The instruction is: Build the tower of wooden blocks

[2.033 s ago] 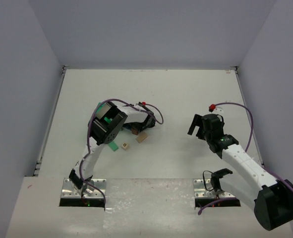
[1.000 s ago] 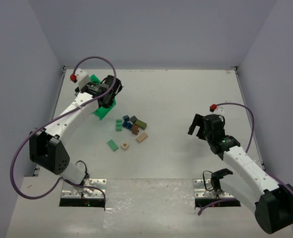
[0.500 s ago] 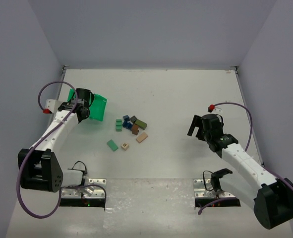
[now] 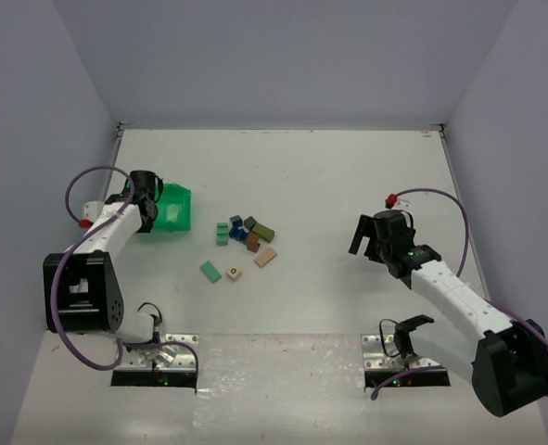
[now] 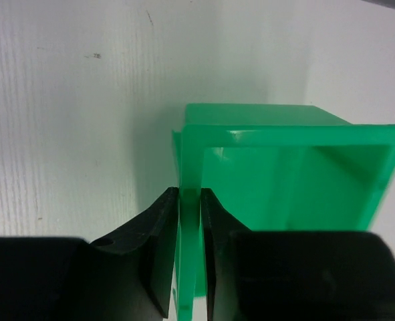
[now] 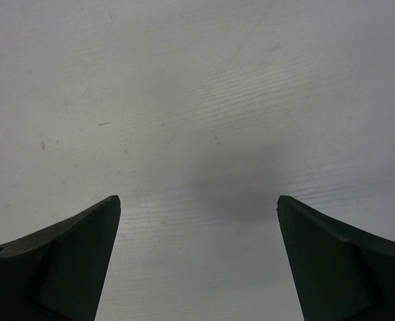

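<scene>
Now the left gripper [image 5: 189, 200] has lowered the bin [image 4: 174, 211].

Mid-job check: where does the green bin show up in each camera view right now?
Top external: green bin at far left on the table, at the left pincer.
Left wrist: fills the centre and right, with one wall clamped by the pincer.
Right wrist: not in it.
Shared landmark: the white table, in all three views.

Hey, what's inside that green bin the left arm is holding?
Only bare green walls show inside the bin; nothing is seen lying in it. The left tool, pinching its side wall, hides the lower part, so that area can't be checked.
</scene>
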Action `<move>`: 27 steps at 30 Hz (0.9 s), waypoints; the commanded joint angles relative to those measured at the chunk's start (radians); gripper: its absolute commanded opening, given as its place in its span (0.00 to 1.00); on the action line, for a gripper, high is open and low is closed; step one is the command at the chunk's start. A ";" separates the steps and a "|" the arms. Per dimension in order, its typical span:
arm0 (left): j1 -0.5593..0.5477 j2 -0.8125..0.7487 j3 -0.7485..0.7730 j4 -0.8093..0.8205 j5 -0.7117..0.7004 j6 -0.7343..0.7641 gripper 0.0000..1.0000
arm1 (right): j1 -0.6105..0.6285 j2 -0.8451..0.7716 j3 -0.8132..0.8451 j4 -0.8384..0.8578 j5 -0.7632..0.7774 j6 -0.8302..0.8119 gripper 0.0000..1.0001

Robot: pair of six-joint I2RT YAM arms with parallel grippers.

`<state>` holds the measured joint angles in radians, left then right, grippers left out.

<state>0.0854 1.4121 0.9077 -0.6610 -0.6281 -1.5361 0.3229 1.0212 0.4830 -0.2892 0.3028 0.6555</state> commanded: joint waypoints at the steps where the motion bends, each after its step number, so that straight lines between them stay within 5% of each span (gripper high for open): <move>1: 0.039 0.057 0.032 0.062 0.068 0.000 0.20 | 0.001 0.015 0.055 0.011 0.002 0.000 0.99; 9: 0.068 0.124 0.059 0.045 0.100 0.027 0.25 | 0.001 0.043 0.085 -0.024 0.015 -0.003 0.99; 17: 0.068 -0.124 0.019 0.102 0.041 0.174 0.76 | 0.001 0.027 0.081 -0.001 -0.025 -0.034 0.99; 18: 0.067 -0.181 0.002 0.158 0.060 0.288 0.98 | 0.001 0.016 0.076 0.010 -0.029 -0.038 0.99; 27: 0.007 -0.485 -0.148 0.385 0.391 0.753 1.00 | 0.002 -0.076 -0.007 0.179 -0.220 -0.169 0.99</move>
<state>0.1333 1.0322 0.8406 -0.4322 -0.4227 -1.0401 0.3233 0.9855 0.4997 -0.2235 0.1903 0.5688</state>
